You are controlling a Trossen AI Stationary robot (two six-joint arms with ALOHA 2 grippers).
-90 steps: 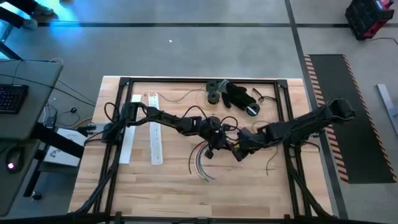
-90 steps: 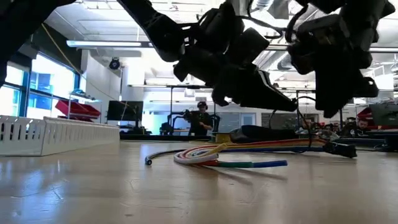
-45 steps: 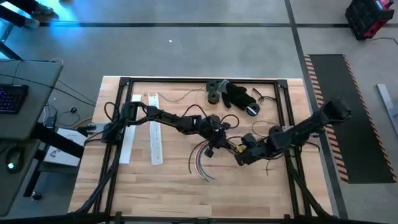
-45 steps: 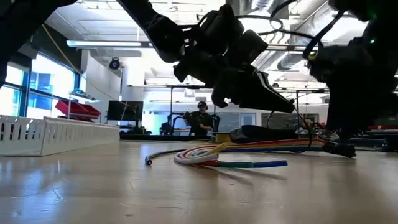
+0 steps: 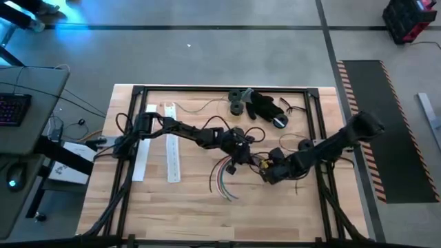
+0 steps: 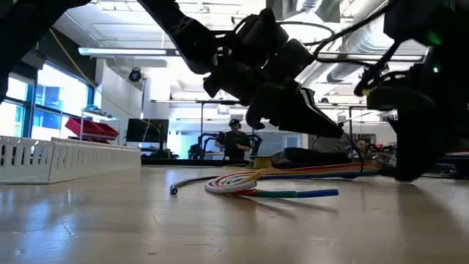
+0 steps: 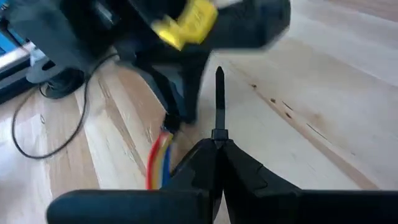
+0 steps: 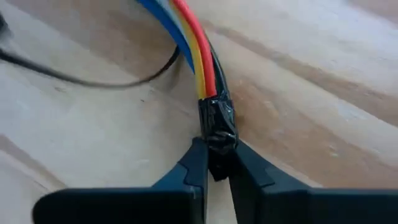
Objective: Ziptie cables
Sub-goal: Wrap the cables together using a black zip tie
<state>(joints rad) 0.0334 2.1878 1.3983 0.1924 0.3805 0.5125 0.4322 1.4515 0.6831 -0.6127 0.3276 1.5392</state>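
The cables [image 5: 224, 178] lie on the wooden table, their loose brown, red, green and white ends fanned toward the near edge. In the low view they form a flat coil [image 6: 242, 182]. Their other end is wrapped in black tape [image 8: 214, 124], and my right gripper [image 8: 214, 152] is shut on it, low at the table [image 5: 267, 172]. My left gripper [image 5: 247, 157] hovers just beside it, above the table [image 6: 330, 126], shut on a black zip tie [image 7: 219, 102]. My left gripper pinches the zip tie between its two fingertips just below the tie's head [image 7: 219, 134]. The tie's thin tail [image 7: 219, 81] sticks straight out beyond the fingers, clear of the table. My right gripper pinches the bundle's black-taped end [image 8: 216, 142] between its two fingertips, in line with the cables. It comes slanting down from the table's right. The red, yellow and blue wires [image 8: 189, 37] run away from the fingers along the table.
Two long white strips [image 5: 172, 141] lie left of centre, the right one perforated. A black lumpy heap with round parts [image 5: 262, 105] sits at the far edge. A black frame rail [image 5: 320, 138] borders the table. Thin black wires [image 5: 300, 180] trail near the right arm.
My right gripper has come down toward the table and a little toward the near edge, onto the cables' taped end. My left gripper has stayed above the cables with the zip tie. The coil on the table has not moved.
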